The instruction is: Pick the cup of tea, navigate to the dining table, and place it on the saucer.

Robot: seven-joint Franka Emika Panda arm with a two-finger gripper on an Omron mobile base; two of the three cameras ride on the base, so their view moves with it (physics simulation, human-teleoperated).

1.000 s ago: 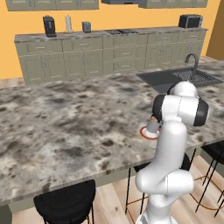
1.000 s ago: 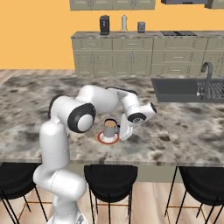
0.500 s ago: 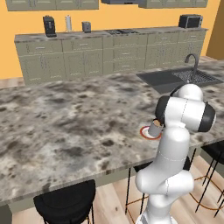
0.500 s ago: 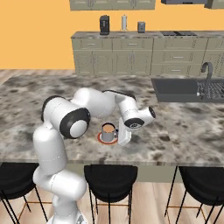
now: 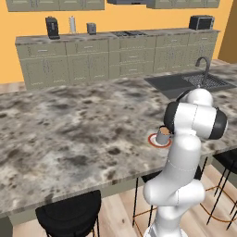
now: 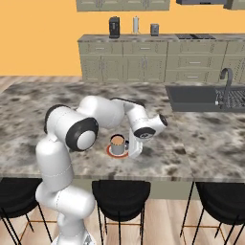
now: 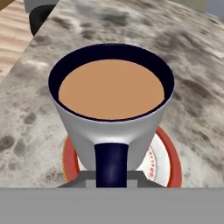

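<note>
Cup of tea sits upright on the saucer, full of light brown tea, dark handle facing the hand camera. Saucer, white with red-orange rim, lies on the granite worktop close to its near edge, left of the sink. Claw is just right of the cup, at its handle, fingers pressed nearly together; a pinch on the handle can't be confirmed. Black stools stand below the worktop edge.
</note>
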